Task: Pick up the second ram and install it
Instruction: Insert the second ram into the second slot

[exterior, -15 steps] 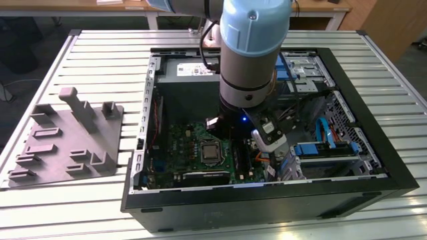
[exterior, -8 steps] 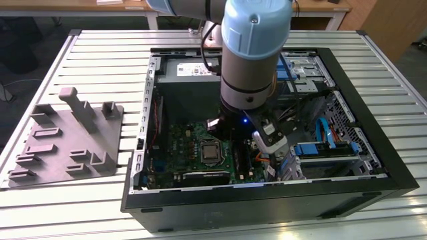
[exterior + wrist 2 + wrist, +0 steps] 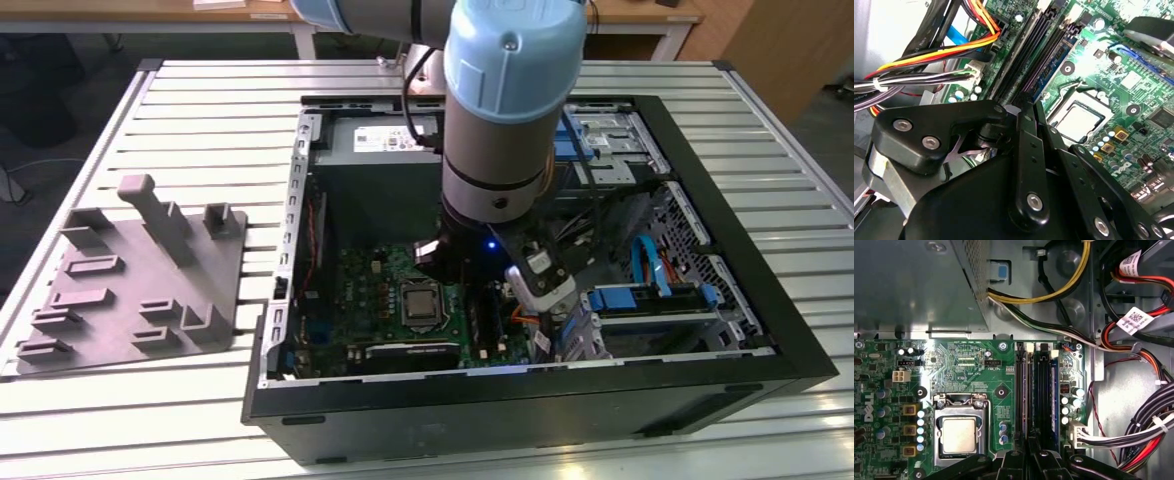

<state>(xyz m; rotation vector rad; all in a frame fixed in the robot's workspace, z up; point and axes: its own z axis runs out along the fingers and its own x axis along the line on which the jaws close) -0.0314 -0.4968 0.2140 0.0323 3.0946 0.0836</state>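
Exterior view: arm reaches straight down into open computer case, hand low over green motherboard. Second wrist view: hand fingers drawn close together, thin edge between tips; cannot tell if gripping. Ram stick stands in black memory slots just ahead of fingertips, beside processor socket. Coloured cables further out. Grey moulded tray on slatted worktop, exterior view's left of case.

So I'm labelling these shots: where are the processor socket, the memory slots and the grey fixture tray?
processor socket [image 3: 958, 434], first wrist view, on its metal lid.
memory slots [image 3: 1035, 390], first wrist view, mid-length of the black slots.
grey fixture tray [image 3: 100, 300], exterior view, on its flat moulded top.
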